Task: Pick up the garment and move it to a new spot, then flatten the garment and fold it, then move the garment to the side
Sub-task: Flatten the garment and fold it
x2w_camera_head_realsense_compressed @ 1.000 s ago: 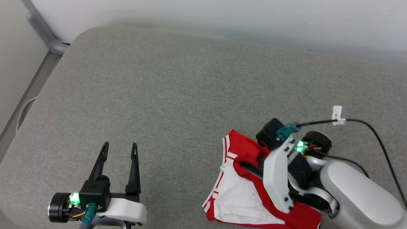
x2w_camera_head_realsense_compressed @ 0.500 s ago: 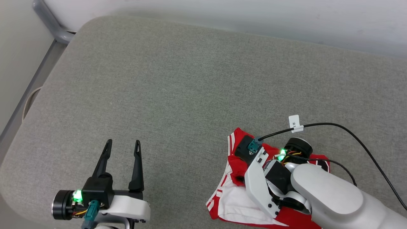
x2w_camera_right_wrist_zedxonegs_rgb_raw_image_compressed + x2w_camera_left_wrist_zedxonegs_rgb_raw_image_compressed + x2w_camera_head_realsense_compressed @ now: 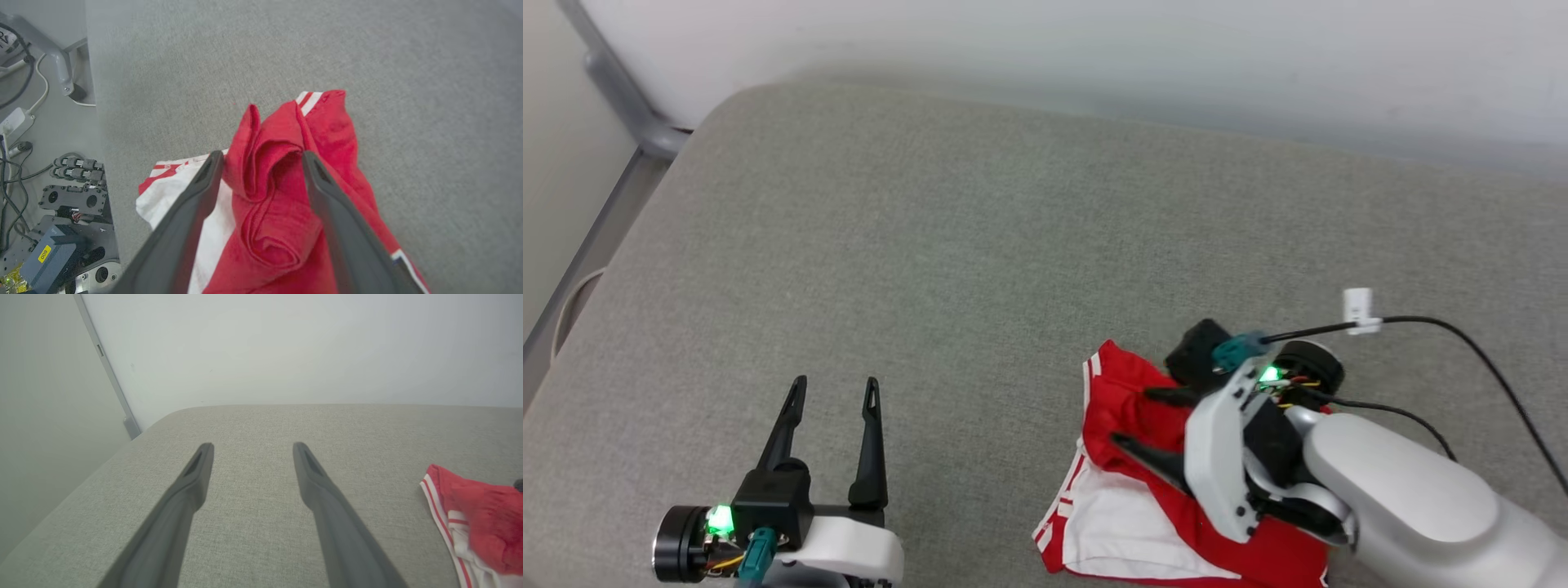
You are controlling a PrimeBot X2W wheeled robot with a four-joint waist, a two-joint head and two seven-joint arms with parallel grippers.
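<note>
The garment (image 3: 1131,514) lies in a crumpled heap close to the near edge of the surface (image 3: 980,245), toward its right side. Soft red knit is bunched into rounded folds over a flat white panel bordered with thin red-and-white stripes. The surface is a padded slab covered in coarse grey woven cloth, with a rounded far-left corner and softly curved edges. The right hand (image 3: 1131,418) reaches over the heap from the right, its two long, dark, tapering fingers spread wide apart and gripping nothing. In the right wrist view a raised, rolled ridge of red fabric stands up between them; whether their inner faces brush it I cannot tell. The fingertips sit low against the cloth, one over the red folds, the other near the seam where red meets white. The left hand (image 3: 836,381) hovers over the near-left part of the surface, well apart from the garment, its matte fingers likewise spread and empty, pointing toward the far edge. A thin black cable (image 3: 1307,331) carrying a small white tag (image 3: 1357,304) arcs from the right wrist above the surface. A smooth pale wall (image 3: 1094,49) rises behind the far edge, and a grey metal post (image 3: 605,73) slants past the far-left corner.
</note>
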